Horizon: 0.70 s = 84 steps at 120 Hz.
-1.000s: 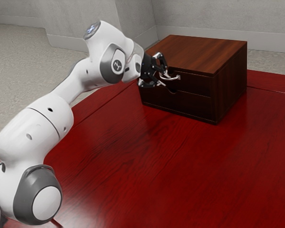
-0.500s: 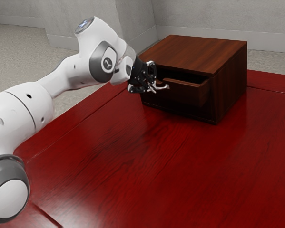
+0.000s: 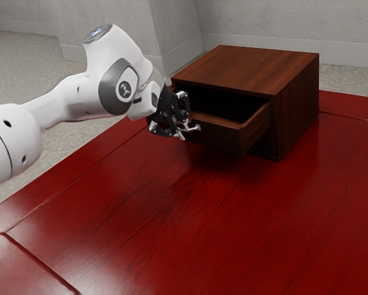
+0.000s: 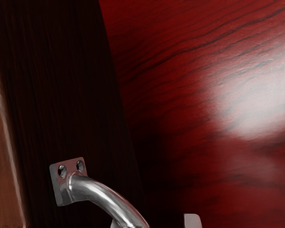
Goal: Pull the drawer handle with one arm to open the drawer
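Red table (image 3: 171, 215) carried the cabinet (image 3: 263, 67), its drawer (image 3: 230, 126) partly out of the cabinet front — my gripper (image 3: 184, 125) pinched the handle (image 3: 193, 128), and I feared an off-axis pull would slip that grip.

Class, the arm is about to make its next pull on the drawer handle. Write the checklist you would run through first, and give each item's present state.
1. Gripper at the handle: ok, it sits right on it.
2. Hold firm enough to pull: cannot tell.
3. Handle's mounting plate flat against the drawer front: ok in the wrist view.
4. Drawer sliding out of the cabinet: ok, it stands partly out.
5. Drawer fully open: not ok, its rear part sits inside the cabinet.
6. Anything inside the drawer that could shift: cannot tell, the interior is dark.
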Each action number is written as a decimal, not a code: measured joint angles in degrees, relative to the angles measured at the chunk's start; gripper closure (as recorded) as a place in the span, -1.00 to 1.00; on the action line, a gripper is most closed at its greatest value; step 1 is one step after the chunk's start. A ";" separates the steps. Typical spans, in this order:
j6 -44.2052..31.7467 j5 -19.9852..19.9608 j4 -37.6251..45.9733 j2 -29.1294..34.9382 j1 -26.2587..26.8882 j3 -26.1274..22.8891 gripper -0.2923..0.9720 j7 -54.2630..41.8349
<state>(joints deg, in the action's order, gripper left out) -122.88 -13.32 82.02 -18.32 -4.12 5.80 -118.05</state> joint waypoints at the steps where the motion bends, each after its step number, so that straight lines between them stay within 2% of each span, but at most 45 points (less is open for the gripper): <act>1: 0.02 0.01 0.37 0.26 0.05 0.02 0.60 0.16; 30: 0.49 0.42 7.76 5.81 0.21 0.34 0.56 4.07; 51: 0.74 1.43 14.42 12.05 -0.73 0.45 0.60 6.25; 76: 1.44 2.48 15.70 13.17 1.15 0.24 0.57 8.38; 84: 3.68 3.72 15.40 15.84 1.01 0.30 0.55 9.24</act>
<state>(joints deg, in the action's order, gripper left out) -119.20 -9.60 97.42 -2.48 -3.11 6.09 -108.82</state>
